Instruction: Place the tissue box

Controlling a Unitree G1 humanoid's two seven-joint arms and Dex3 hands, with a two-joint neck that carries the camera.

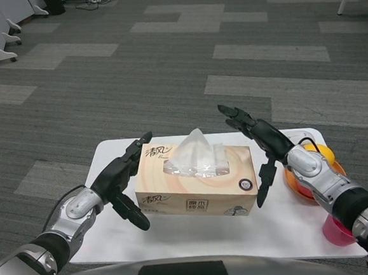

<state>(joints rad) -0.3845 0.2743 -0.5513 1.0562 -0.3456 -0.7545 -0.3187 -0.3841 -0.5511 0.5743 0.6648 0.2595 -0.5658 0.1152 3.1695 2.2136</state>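
Tissue box (197, 182): held above tabletop (280, 228), squeezed between left hand (120, 177) and right hand (258, 145). Risk: uneven squeeze could skew or drop it.

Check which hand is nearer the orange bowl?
Right. The right hand is at the tissue box's right end, with the orange bowl just beyond its wrist. The left hand is at the box's left end, the whole box between it and the bowl.
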